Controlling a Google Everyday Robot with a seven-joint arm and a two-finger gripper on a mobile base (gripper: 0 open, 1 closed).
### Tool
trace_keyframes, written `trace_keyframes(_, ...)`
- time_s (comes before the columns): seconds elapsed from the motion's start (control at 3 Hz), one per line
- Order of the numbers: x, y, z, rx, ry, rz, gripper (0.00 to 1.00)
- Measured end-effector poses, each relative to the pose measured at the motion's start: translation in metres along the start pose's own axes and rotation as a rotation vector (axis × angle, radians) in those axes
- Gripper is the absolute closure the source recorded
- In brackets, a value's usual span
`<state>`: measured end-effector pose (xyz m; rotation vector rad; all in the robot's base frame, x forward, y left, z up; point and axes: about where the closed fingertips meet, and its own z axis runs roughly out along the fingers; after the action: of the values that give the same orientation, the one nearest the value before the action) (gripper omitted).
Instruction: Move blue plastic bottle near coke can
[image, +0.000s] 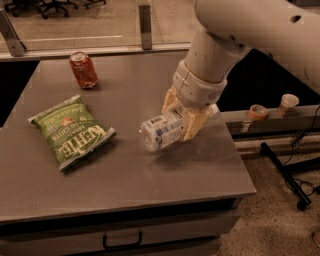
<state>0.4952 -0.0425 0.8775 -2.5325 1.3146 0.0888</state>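
Observation:
The blue plastic bottle (161, 131), clear with a white-and-blue label, lies on its side, held just above the grey table (125, 170) right of the middle. My gripper (181, 116) is shut on it, with one cream finger on each side of its body; the cap end sticks out beyond the fingers. The coke can (83, 69), red with a silver top, stands upright at the table's back left, well apart from the bottle.
A green chip bag (71, 130) lies flat on the table's left side, between the can and the front edge. A tape roll (258, 111) and a paper cup (288, 104) sit on a ledge to the right. A drawer handle (122, 241) shows below the tabletop.

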Motion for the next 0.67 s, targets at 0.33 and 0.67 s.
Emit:
trace_keyframes(0.33,0.027,-0.033,-0.016,0.071,0.03,0.054,1.0)
trace_keyframes(0.67,0.052,-0.069,-0.02,0.133,0.048,0.105,1.0)
